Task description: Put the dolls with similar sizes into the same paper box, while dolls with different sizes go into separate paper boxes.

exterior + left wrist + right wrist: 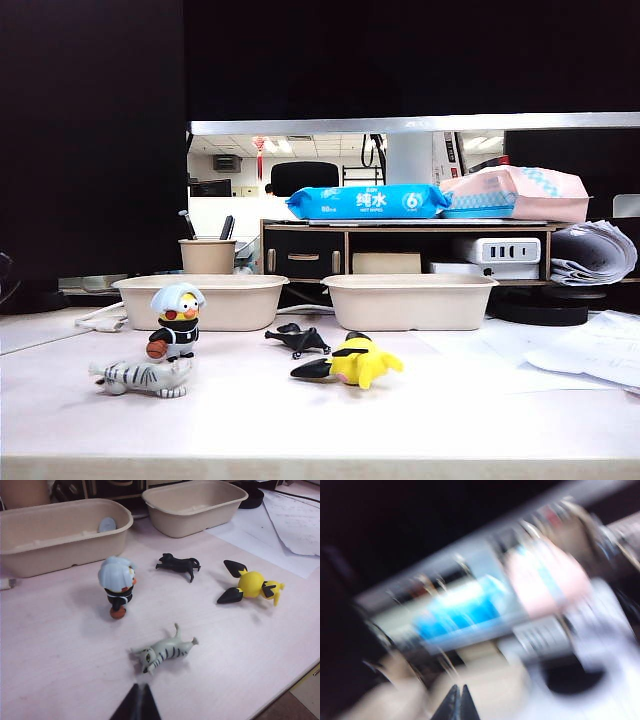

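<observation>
Hovering short of the striped tiger [165, 654], the left gripper [139, 702] is pinched closed and empty, duck [117, 584] at eleven o'clock, while the right gripper [458, 703], likewise closed, shows only blur.

— Any writing to read?
— Only on the blue wipes pack [368, 201] on the shelf: white characters "纯水" and a "6" in a circle. Smaller print is too small.
— Anything nearer the grippers?
— Nothing legible.
</observation>
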Robot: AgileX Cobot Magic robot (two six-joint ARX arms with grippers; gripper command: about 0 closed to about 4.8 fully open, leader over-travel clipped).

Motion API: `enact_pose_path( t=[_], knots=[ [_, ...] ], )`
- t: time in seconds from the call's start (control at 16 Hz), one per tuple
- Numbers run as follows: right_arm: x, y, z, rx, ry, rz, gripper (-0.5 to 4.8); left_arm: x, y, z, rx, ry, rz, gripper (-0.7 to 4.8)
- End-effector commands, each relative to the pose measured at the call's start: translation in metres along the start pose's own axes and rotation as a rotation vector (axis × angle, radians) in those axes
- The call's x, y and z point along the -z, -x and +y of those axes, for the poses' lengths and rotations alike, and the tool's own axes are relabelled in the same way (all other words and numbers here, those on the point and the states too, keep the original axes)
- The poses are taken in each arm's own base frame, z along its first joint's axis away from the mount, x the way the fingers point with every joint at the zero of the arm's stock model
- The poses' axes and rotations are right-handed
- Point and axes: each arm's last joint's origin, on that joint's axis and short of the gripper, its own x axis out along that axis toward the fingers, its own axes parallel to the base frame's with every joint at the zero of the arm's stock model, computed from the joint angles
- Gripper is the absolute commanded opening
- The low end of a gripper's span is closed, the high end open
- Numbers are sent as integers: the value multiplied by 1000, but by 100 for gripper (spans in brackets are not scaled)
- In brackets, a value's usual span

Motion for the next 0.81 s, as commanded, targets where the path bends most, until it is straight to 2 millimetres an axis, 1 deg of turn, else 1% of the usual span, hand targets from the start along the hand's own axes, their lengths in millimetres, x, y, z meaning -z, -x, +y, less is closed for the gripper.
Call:
enact_pose_path(
  t=[0.06, 0.13, 0.19, 0.25, 0.38, 0.44, 0.5, 0.56, 0.63, 0.69, 0.75, 0.81],
  knots=[
    [-48, 3, 27, -63, 55, -121, -5, 2, 0, 0, 5, 0, 15, -5],
    [-61, 0, 34, -81, 79, -123, -5, 2, 0, 1, -2, 3, 15, -5],
    [-78, -8, 43, -121, 101, -80, -6, 1, 0, 3, -22, 9, 14, -5],
    [-88, -20, 47, -128, 116, 6, -5, 1, 0, 5, -41, 15, 13, -5],
    [-101, -58, 51, -211, 177, 299, -5, 1, 1, 9, -81, 27, 11, -5],
    [-106, -91, 57, -319, 176, 448, -5, 1, 1, 11, -98, 32, 9, -5],
    [-103, -109, 64, -369, 199, 501, -5, 1, 1, 11, -103, 32, 9, -5],
    [-94, -126, 74, -435, 240, 564, -5, 1, 1, 11, -98, 32, 9, -5],
    [-83, -142, 83, -478, 269, 628, -5, 1, 1, 11, -98, 32, 9, -5],
    [-68, -157, 93, -538, 275, 705, -5, 1, 1, 11, -98, 32, 9, -5],
    [-48, -172, 103, -589, 277, 792, -5, 1, 1, 11, -99, 32, 9, -5],
    [-12, -188, 117, -658, 278, 913, -5, 1, 1, 11, -99, 32, 9, -5]
  ],
)
